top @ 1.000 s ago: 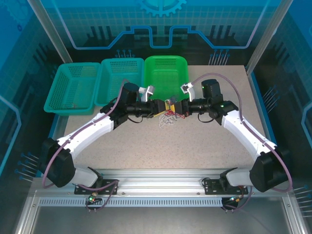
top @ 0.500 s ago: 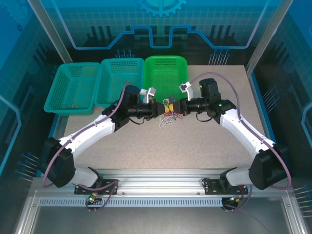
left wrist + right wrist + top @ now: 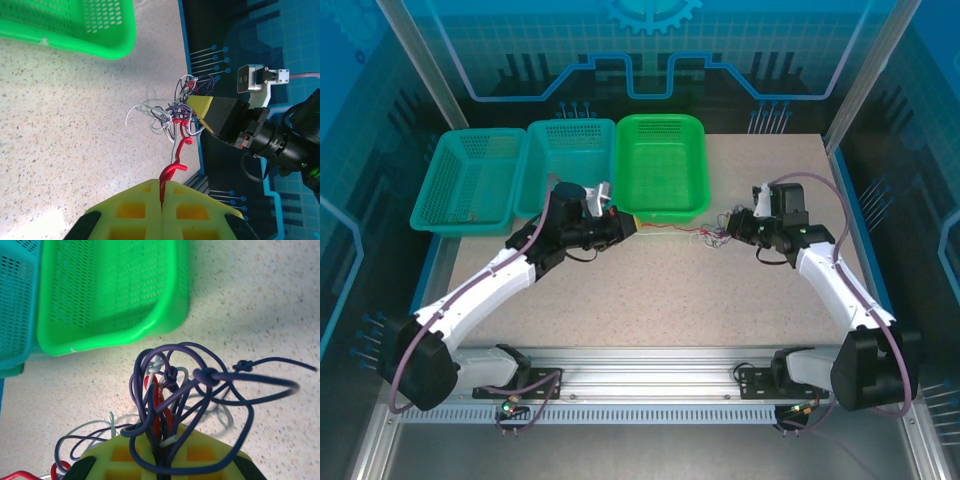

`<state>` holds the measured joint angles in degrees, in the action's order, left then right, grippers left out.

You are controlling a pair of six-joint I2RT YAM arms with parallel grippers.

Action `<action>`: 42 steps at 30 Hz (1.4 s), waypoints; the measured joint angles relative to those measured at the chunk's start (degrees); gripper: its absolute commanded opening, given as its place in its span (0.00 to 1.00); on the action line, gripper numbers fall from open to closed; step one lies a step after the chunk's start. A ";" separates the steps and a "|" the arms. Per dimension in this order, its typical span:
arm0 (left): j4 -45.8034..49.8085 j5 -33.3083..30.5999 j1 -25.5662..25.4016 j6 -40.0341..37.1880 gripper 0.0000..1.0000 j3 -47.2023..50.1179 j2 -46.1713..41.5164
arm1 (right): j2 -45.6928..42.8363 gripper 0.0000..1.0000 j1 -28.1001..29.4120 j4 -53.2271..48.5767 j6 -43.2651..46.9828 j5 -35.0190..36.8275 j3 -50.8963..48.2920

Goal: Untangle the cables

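The cables [image 3: 716, 236] are a knot of thin purple, white and red wires hanging over the table right of centre. My right gripper [image 3: 734, 226] is shut on that knot; in its wrist view purple loops [image 3: 200, 377] rise from between its yellow fingers [image 3: 210, 452], with red and white strands among them. My left gripper [image 3: 627, 226] is shut on one red cable [image 3: 175, 167], which runs out from its yellow fingertips [image 3: 192, 197] to the tangle [image 3: 167, 112]. That red strand [image 3: 670, 231] stretches between the two grippers. The right gripper's yellow tip [image 3: 202, 105] shows beyond the tangle.
Two teal baskets [image 3: 440, 195] [image 3: 542, 175] and a green basket [image 3: 625, 170] stand in a row at the back left. The green basket's near rim [image 3: 100, 47] lies just behind the left gripper. Bare speckled table [image 3: 660, 290] spreads in front of both arms.
The grippers, close together at the centre, have pulled apart: the left one leftward, now shut on the red cable, the right one rightward with the knot. The red strand is drawn out.
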<state>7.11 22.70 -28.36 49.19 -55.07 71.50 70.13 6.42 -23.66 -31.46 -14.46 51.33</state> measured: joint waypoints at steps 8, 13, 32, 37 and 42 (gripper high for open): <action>7.39 -1.51 0.02 -3.34 0.00 -1.49 0.11 | -0.20 0.11 -0.57 -1.31 -4.68 1.40 -5.49; 11.06 -1.46 0.61 -6.23 0.00 -2.45 0.11 | -2.27 0.09 -2.80 1.57 -4.96 -2.05 -9.40; 10.91 -8.50 -1.92 -26.40 0.67 0.85 0.31 | 5.84 0.04 1.86 1.11 9.05 -10.49 3.30; 12.37 -6.67 -2.36 -36.54 0.76 -3.80 -2.47 | 8.76 0.04 3.45 -2.32 11.85 -10.19 6.80; 12.48 -4.50 -3.13 -39.21 0.78 -10.12 -1.68 | 11.06 0.04 5.84 -5.03 13.60 -8.68 7.80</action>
<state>19.59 18.20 -31.48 9.98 -65.19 69.82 81.19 12.25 -28.69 -17.87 -23.14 59.13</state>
